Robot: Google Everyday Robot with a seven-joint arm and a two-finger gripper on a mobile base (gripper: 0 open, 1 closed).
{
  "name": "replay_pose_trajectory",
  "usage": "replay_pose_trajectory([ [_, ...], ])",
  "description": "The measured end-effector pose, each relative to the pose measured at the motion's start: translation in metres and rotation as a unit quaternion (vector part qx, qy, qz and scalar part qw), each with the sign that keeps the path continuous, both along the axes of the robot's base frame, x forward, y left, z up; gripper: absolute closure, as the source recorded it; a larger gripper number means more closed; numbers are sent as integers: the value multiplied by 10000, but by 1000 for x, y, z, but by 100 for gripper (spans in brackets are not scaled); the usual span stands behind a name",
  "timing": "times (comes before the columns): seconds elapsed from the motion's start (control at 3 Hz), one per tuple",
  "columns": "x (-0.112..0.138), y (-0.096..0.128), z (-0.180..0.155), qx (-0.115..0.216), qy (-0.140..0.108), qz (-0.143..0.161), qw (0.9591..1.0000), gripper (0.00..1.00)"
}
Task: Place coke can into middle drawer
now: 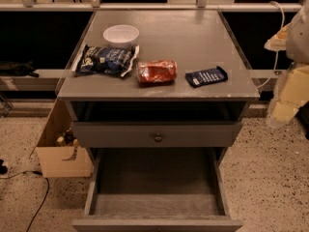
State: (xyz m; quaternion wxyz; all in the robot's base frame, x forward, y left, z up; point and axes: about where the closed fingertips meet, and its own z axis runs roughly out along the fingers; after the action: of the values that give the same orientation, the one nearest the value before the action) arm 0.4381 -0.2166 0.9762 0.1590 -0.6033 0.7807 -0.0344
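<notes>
Cabinet (159, 47) first: grey, flat-topped, it fills most of the view and stands to the left of the gripper (285, 105). The gripper hangs off the cabinet's right side, about level with the top's front edge, touching nothing I can make out. It is spread open.

Next in size is the middle drawer (157, 175), pulled out, lower than the gripper and to its left. Above it is a shut drawer front (120, 135).

Far left of the gripper, down on the floor, a cardboard box (60, 161) sits beside the cabinet. On the top, farthest from the gripper, lies a dark blue snack bag (104, 60), with a white bowl (120, 35) just behind it.

The coke can (156, 72) lies on its side near the front edge, just beside the bag and well apart from the gripper. A flat navy packet (206, 76) lies nearest the gripper. Smallest is the round knob (158, 137) on the shut front.
</notes>
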Motion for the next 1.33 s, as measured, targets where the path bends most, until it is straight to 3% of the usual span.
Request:
replay_pose_trajectory([
  [0.67,6,4,2,92,-52,29,9999,0],
  [1.0,62,36,2,660,-80,253,9975,0],
  [1.33,124,58,0,1315,-157,455,9901,0],
])
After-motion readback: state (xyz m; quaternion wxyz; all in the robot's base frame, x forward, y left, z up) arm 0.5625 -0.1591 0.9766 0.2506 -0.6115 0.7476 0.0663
